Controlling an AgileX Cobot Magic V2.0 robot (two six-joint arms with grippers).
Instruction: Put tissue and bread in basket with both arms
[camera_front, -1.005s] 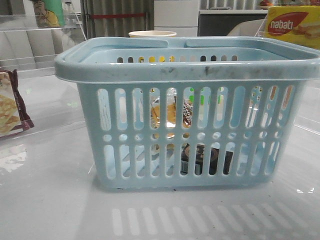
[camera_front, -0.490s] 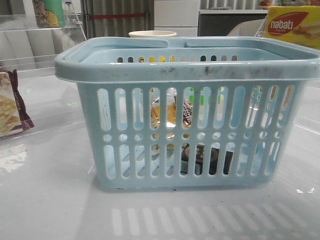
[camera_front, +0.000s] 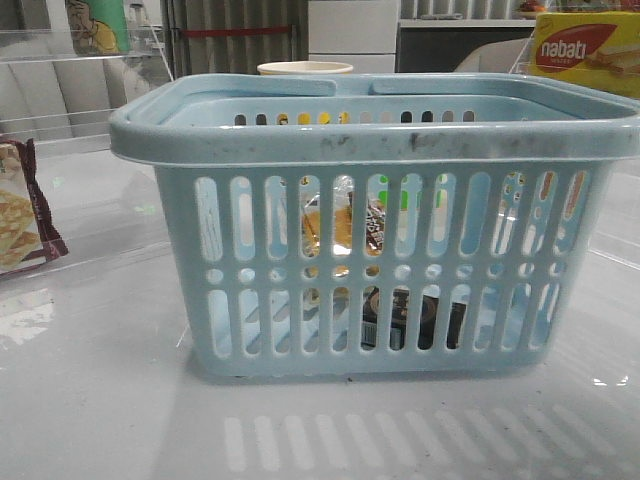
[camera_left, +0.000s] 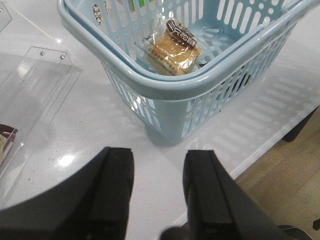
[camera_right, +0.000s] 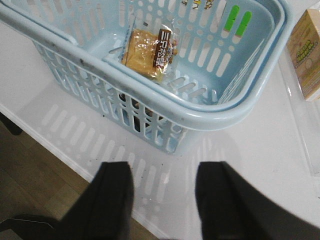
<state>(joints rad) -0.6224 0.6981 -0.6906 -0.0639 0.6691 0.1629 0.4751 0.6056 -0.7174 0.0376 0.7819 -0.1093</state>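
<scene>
The light blue basket (camera_front: 375, 140) stands in the middle of the white table. The bread (camera_left: 172, 50) lies inside it on the floor, its brown label band up; it also shows in the right wrist view (camera_right: 148, 51) and through the slots in the front view (camera_front: 330, 228). The tissue (camera_front: 412, 317), a dark pack, lies low inside behind the front wall and shows dimly through the slots in the right wrist view (camera_right: 131, 116). My left gripper (camera_left: 157, 157) is open and empty above the table beside the basket's corner. My right gripper (camera_right: 162, 172) is open and empty near the table's front edge.
A maroon-edged snack bag (camera_front: 22, 215) lies at the far left. A yellow nabati box (camera_front: 585, 52) stands at the back right, a pale cup (camera_front: 305, 68) behind the basket. A carton (camera_right: 307, 52) stands beside the basket. A clear acrylic stand (camera_left: 37, 82) lies left.
</scene>
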